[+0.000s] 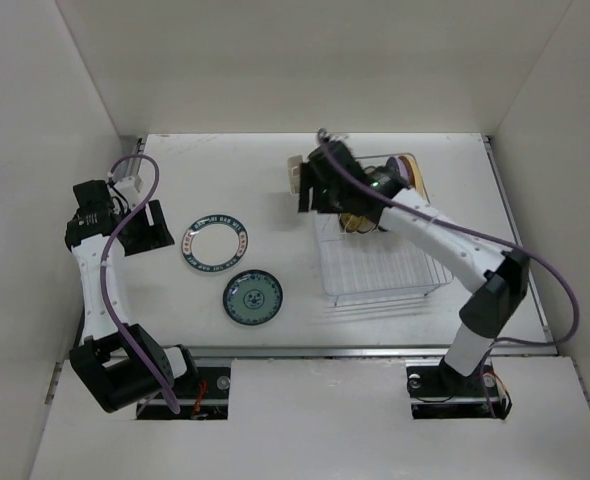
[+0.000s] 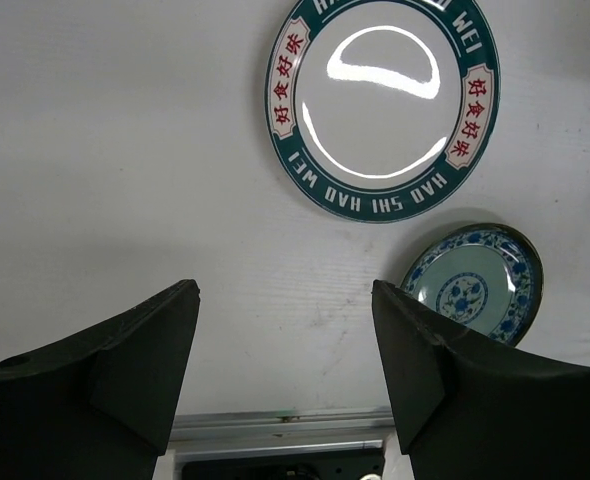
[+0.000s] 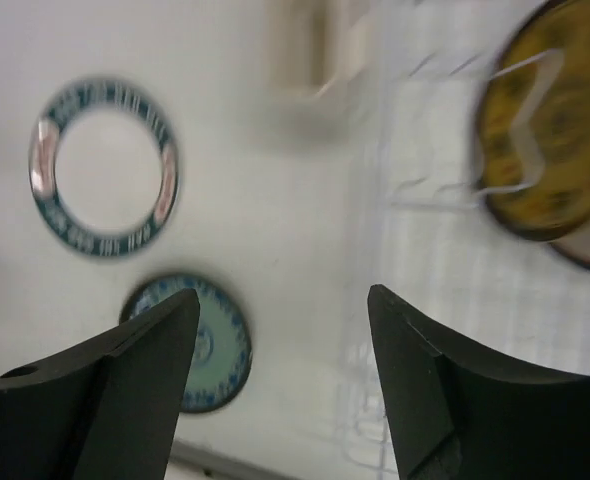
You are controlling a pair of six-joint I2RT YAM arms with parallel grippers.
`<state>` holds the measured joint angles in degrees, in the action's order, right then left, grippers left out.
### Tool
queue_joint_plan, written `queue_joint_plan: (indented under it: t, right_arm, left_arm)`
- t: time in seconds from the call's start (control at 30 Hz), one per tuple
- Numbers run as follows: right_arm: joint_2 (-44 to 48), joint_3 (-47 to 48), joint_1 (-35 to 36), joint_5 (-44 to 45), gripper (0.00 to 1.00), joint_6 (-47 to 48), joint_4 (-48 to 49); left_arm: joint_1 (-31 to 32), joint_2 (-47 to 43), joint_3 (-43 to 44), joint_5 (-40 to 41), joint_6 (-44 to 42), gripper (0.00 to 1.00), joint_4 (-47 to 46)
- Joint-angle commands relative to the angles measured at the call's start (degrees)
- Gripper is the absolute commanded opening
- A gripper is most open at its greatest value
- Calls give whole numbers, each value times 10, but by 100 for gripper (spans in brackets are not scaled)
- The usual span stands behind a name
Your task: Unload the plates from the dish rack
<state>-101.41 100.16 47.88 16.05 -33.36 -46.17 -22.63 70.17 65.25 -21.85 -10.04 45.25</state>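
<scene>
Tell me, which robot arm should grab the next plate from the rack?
Right. The right gripper, open, hangs at the edge of the dish rack near the yellow plate inside. The left gripper, open too, sits far off, beyond the teal-rimmed plate and the blue plate.

My right claw (image 1: 317, 193) hangs over far left corner of dish rack (image 1: 385, 272). Plates (image 1: 407, 166) stand at rack's far end. On table (image 1: 235, 180), two lie flat: teal-rimmed plate (image 1: 215, 247), blue plate (image 1: 253, 298) nearer me. My left claw (image 1: 153, 226) just left of teal-rimmed plate.
</scene>
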Motion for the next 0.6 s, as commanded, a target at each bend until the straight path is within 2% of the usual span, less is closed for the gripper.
queue_joint_plan:
  t: [0.0, 0.13, 0.23, 0.4, 0.57]
  right_arm:
    - [19, 22, -80, 91, 73, -42, -57]
    - [19, 28, -103, 90, 72, -30, -49]
    - [-4, 35, -129, 109, 67, -41, -55]
    - [-44, 35, -166, 121, 43, -59, -62]
    - [-79, 29, -176, 143, 42, -53, -68]
  left_arm:
    - [-2, -16, -1, 8, -9, 67, 9]
    - [-2, -16, -7, 8, -9, 67, 9]
    - [-2, -16, -7, 8, -14, 67, 9]
    - [-2, -16, -7, 8, -14, 67, 14]
    - [-2, -16, -7, 8, -14, 67, 14]
